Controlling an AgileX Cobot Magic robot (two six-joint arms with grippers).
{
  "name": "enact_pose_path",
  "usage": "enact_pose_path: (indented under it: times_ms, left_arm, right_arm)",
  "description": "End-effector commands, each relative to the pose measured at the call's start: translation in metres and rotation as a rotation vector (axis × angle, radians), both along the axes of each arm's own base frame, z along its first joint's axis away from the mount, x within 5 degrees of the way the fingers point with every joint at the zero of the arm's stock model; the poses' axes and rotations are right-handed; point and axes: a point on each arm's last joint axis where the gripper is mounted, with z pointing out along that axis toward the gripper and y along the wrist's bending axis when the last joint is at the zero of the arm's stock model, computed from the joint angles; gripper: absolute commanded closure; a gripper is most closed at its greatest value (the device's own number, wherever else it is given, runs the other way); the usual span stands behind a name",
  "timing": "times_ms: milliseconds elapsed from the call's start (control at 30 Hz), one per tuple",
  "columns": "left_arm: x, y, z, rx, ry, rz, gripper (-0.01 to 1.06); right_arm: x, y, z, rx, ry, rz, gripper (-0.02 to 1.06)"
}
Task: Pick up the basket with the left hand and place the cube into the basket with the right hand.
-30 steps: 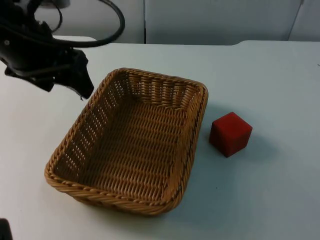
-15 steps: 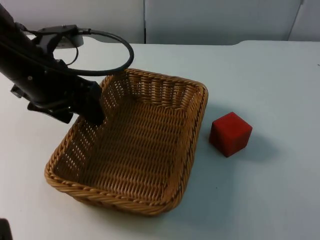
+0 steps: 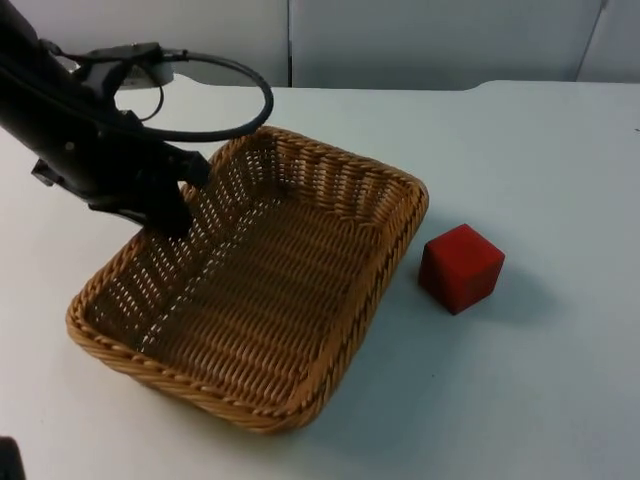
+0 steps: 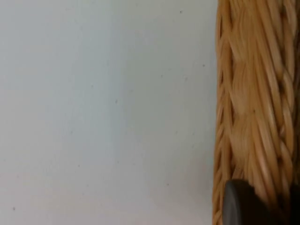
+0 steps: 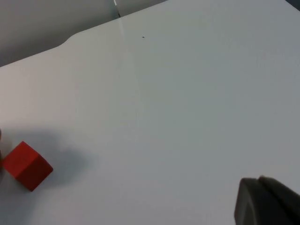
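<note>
1. Two grippers reported. My left gripper [image 3: 170, 215] is down at the basket [image 3: 300, 290], at the long rim on my left arm's side. My left wrist view shows a fingertip [image 4: 239, 204] against the woven rim [image 4: 248, 108]. I cannot tell how far the jaws stand apart, but they hold the rim.

2. My right gripper's fingertip [image 5: 265, 201] hangs above bare table, well apart from the cube [image 5: 26, 165]. That arm waits. I cannot tell its opening.

3. Task items located. Basket is being lifted off the white table [image 3: 560, 380], tilted and empty. The red cube [image 3: 460, 267] stands just beside the basket's far long wall, apart from it, on the table.

4. Risk: if the pinch on the rim is weak, I judge the basket would slide or tip instead of lifting further. Cause: a thin hold on a rounded wicker edge.

5. Risk: a basket lifted from one side would hang tilted, so a dropped cube could roll to the low wall.

6. Risk: a sliding basket could nudge the cube, given the small gap between them.

7. Open room: bare table lies around the cube on the sides away from the basket, leaving my right arm a free approach from above. The table's far edge is well behind both items.
</note>
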Motion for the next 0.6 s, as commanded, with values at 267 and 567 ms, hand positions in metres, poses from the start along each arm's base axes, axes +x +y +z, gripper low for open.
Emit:
enact_pose_path:
  times_ms: [267,567]
  left_arm:
    - [0.024,-0.012,0.054,-0.108,-0.021,-0.031,1.05]
    - [0.030,0.010,0.078,-0.111,-0.100,0.031,1.05]
  right_arm:
    - [0.000,-0.001,0.000,-0.006,-0.006,-0.015,1.05]
    - [0.000,-0.001,0.000,-0.006,-0.006,-0.015,1.05]
